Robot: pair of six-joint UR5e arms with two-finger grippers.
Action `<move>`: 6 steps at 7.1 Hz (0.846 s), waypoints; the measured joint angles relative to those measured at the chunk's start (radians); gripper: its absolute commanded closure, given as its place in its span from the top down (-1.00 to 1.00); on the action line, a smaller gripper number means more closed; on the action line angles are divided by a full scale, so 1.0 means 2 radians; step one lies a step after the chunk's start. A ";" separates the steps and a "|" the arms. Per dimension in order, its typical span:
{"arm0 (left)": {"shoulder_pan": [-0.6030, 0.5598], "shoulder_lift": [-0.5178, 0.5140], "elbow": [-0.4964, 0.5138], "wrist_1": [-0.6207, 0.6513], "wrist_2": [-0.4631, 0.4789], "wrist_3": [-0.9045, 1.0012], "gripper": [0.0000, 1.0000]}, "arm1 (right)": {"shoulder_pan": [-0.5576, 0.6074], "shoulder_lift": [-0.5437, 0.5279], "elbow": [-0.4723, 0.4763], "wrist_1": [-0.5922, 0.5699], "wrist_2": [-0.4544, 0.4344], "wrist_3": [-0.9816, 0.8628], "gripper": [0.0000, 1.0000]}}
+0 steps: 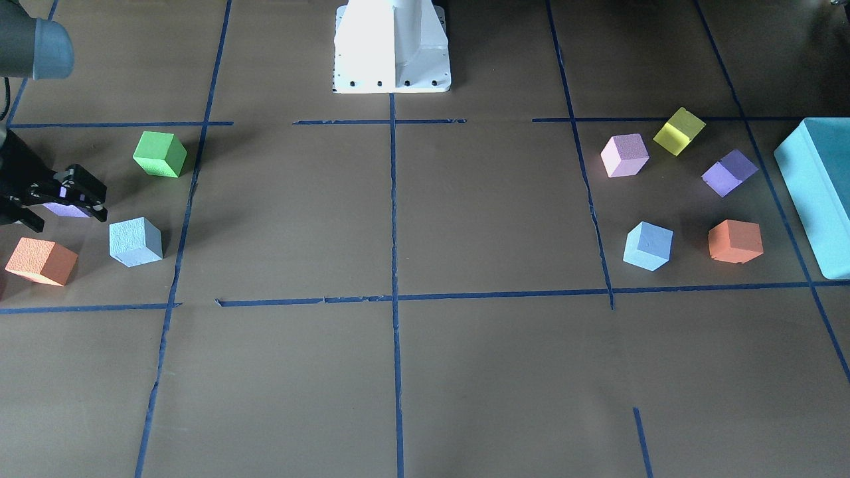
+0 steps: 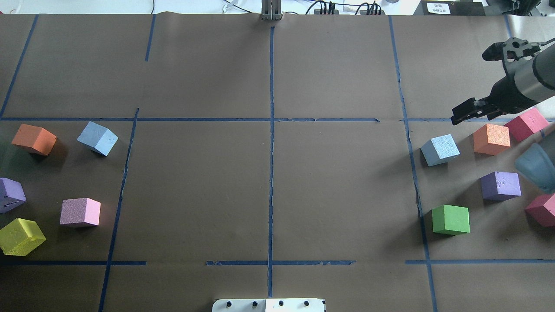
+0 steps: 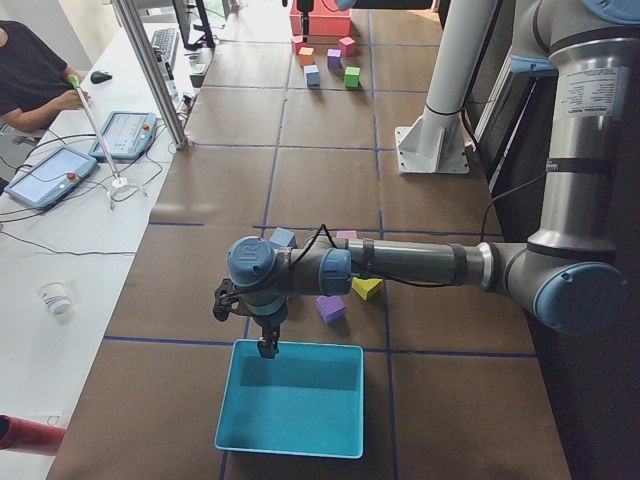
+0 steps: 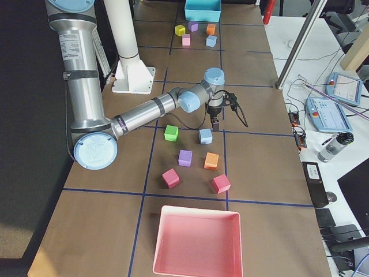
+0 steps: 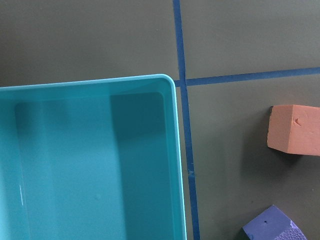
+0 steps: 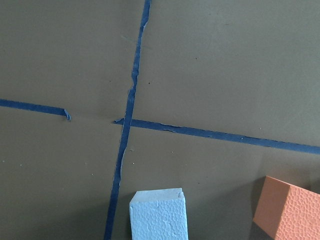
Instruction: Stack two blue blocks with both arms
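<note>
R claw (image 2: 461,113) hangs over desk (image 2: 269,195) just past the nearest blue block (image 2: 440,149), not touching it. Jaws look apart w/ nothing btwn them, so empty. R wrist view catches that block only at its bottom edge, lower part cut off; orange cube (image 2: 491,138) beside it is clipped too. Likely reason for the pose: claw points down close to the block, prob lining up for a pick, grasp not yet made. Purple cube (image 2: 501,185) and green cube (image 2: 451,219) sit a bit further off in the same cluster; in front view the purple one is partly hidden behind the claw. Well across the desk, 2nd blue block (image 2: 97,138) lies in the other cluster near another orange cube (image 2: 34,139). One blue per side, seemingly so each arm has one in reach. Furthest: L claw (image 3: 268,345) hangs over teal box (image 3: 300,410), apart from its blue block. It shows in the side view only, so can't tell if wide or narrow. L wrist view shows the box rim but no blue block.
</note>
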 measured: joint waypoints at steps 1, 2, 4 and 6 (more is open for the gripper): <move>0.000 0.000 -0.002 0.000 0.000 0.000 1.00 | -0.019 0.002 -0.013 0.010 -0.012 0.004 0.99; 0.000 0.000 -0.004 0.000 0.000 0.000 1.00 | -0.034 0.004 -0.024 0.014 -0.021 0.004 0.99; 0.000 0.000 -0.006 0.000 0.000 0.000 1.00 | -0.052 0.008 -0.044 0.016 -0.027 0.004 0.99; 0.000 0.000 -0.007 0.000 0.000 0.000 1.00 | -0.065 0.017 -0.069 0.015 -0.028 0.003 0.99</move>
